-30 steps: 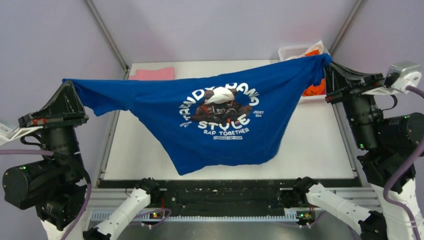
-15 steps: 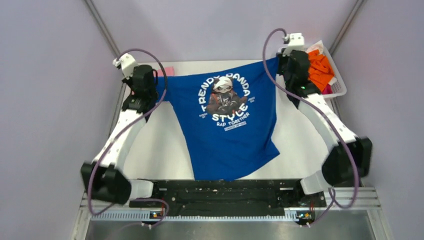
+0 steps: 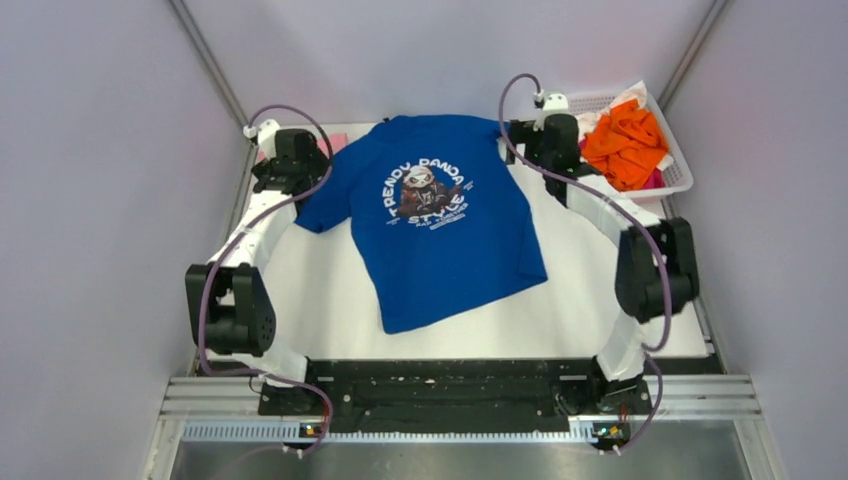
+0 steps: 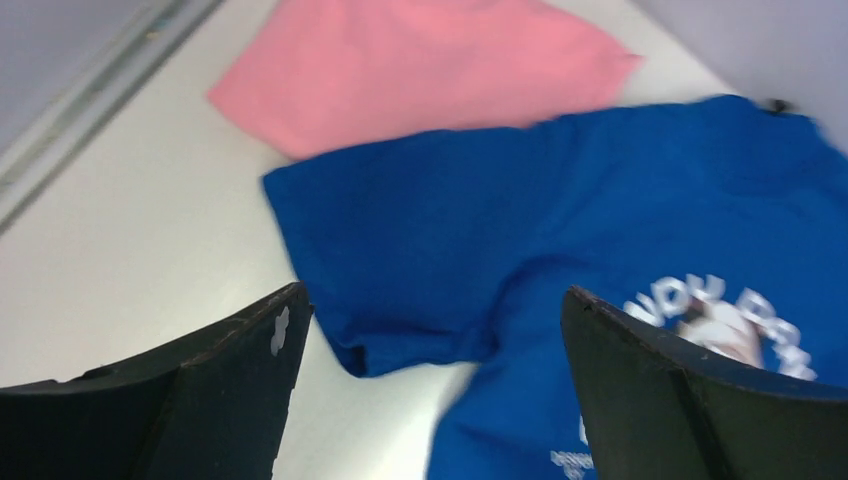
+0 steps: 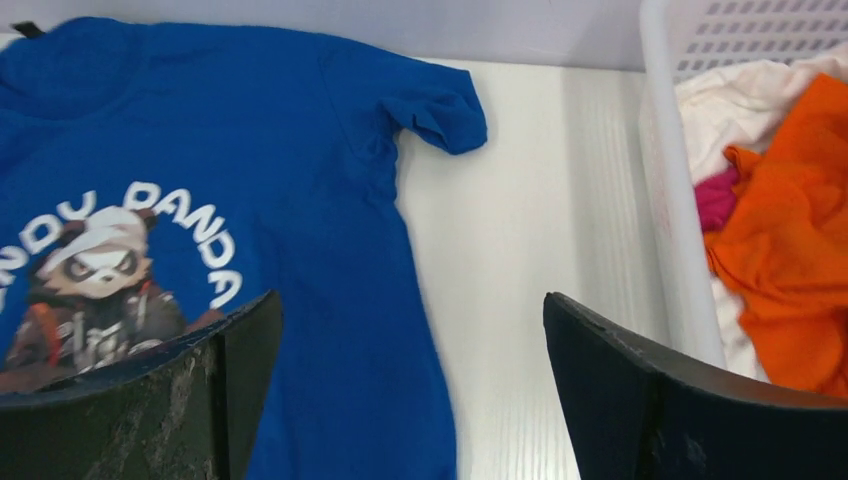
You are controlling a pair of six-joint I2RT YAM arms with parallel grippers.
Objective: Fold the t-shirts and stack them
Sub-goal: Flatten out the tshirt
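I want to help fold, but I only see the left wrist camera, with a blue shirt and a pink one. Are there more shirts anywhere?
Observer: Yes, orange shirts are piled in a white basket at the far right corner of the table.
Operator: Is the whole blue shirt lying down?
Observer: Yes, the blue shirt lies spread on the table, picture side up, hem toward the arms' bases.
Operator: Is the other gripper holding it?
Observer: No, the right gripper is open above the shirt's edge, with nothing in it.
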